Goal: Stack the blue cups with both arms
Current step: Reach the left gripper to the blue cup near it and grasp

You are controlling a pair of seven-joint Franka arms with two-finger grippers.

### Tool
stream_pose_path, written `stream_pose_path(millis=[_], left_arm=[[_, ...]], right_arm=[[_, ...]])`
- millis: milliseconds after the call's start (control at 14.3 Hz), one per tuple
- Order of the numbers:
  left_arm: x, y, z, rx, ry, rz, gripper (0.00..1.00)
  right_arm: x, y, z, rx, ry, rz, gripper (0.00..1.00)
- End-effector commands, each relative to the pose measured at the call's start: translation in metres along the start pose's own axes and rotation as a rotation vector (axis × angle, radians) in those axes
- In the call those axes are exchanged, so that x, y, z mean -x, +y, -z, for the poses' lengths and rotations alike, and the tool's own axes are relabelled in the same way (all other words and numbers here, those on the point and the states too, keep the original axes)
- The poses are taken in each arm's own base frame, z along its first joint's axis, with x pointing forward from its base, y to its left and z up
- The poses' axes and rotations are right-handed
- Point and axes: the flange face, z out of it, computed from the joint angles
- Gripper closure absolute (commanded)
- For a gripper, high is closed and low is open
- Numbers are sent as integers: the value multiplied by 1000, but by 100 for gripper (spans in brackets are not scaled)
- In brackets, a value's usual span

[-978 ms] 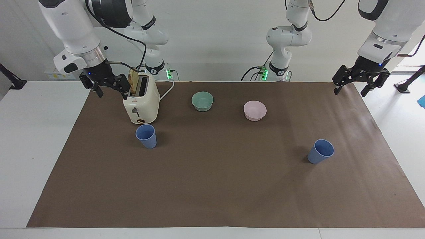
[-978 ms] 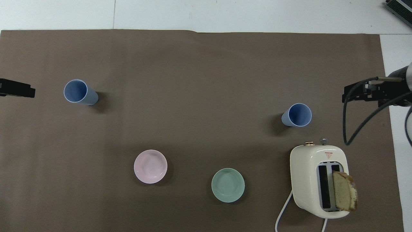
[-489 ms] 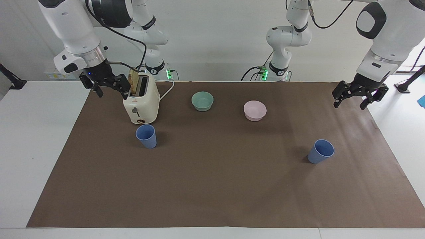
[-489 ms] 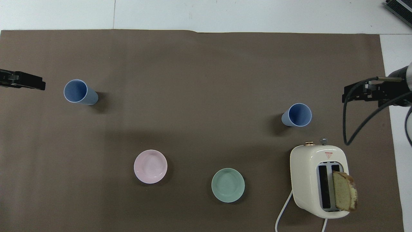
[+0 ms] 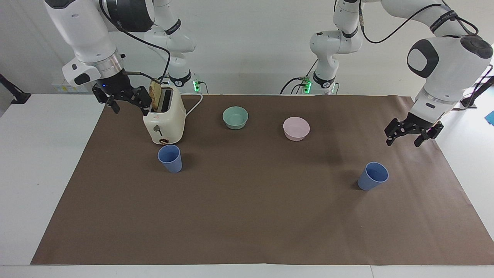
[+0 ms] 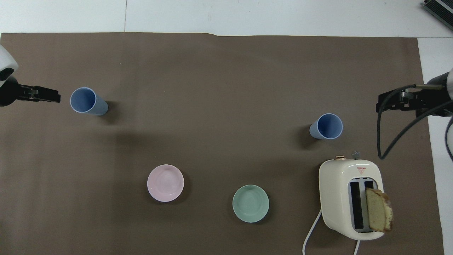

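Taking the toaster as the landmark: nearest the robots, the right gripper waits in the air just beside it, toward the right arm's end, fingers spread, holding nothing. One blue cup stands upright just in front of the toaster, farther from the robots, well below those fingers. The other blue cup stands well apart from the toaster, toward the left arm's end. The left gripper hangs above the mat near this cup, fingers parted and empty, likely approaching to grasp; the cup is clear of them.
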Motion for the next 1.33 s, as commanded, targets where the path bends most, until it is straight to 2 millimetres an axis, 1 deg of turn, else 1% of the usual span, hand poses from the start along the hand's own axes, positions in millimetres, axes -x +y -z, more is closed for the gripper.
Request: stream_pose_path(millis=[0,140,419,629,699,768,838,978,1118,1188,1257], left_arm=[[-2,-10,-33,25,3,-2,0],[-9,-12,-61,22,3,1,0],[-14,-14,-102,63,25,44,0],[-13,-14,-115,71,12,49,1],[-13,-13,-123,83,2,57,6],[-13,-13,-126,90,0,63,11],[-11,-13,-131,93,-8,63,14],[-9,-13,-134,97,-17,68,22],[-6,-13,-136,100,-29,69,35],[-6,-13,-135,100,-30,68,47],[-6,-13,-135,101,-31,68,64]], right_arm=[[3,7,1,10,23,18,0],[3,7,1,10,23,18,0],[3,8,1,10,24,16,0],[3,10,1,7,24,11,0],[3,10,1,6,24,11,0],[3,10,1,7,24,11,0],[3,10,1,7,24,11,0],[3,10,1,7,24,11,0],[3,10,1,7,24,11,0],[3,11,1,7,25,11,0],[3,11,1,7,26,11,0]])
